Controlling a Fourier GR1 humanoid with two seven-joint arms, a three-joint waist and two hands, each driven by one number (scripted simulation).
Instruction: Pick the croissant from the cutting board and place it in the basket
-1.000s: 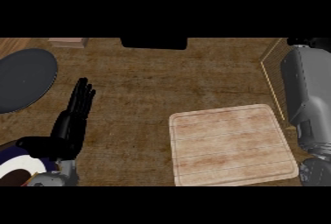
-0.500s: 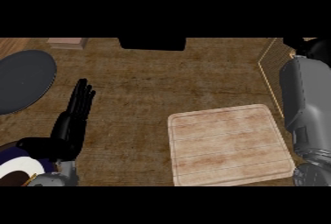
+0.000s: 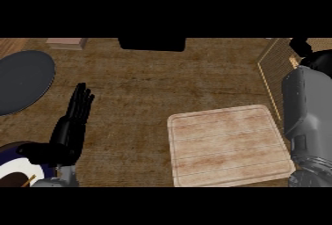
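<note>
- Left hand (image 3: 73, 121) is seen at the view's lower left, resting open above the surface (image 3: 149, 96). Its fingers are held straight and close together, pointed toward the far edge, and nothing is held in it.
- Its grey left forearm (image 3: 62, 178) is cut off by the view's lower edge.
- Right hand (image 3: 316, 59) is glimpsed in the upper right corner, at the end of the grey right forearm (image 3: 310, 114), which is stretched along the view's right edge. Only a dark part of this hand is shown, so whether it is open or closed round anything cannot be told.
- A woven basket (image 3: 271, 61) is marked by its wicker wall, seen just beside the right forearm and partly covered by it. The right hand is shown close to that wall's far end.
- No croissant can be made out in this view, so where it lies cannot be told.
- A pale wooden cutting board (image 3: 224, 147) is laid flat at the lower right, near the basket's wall. Its right edge is overlapped by the right forearm.
- A dark grey plate (image 3: 23, 81) is set at the left edge, beyond the left hand and well apart from the cutting board.
- A round thing with a dark blue rim (image 3: 14, 151) is seen in the lower left corner, partly hidden by the left forearm.
- A black block (image 3: 152, 44) and a small pale box (image 3: 66, 42) are placed along the far edge.
</note>
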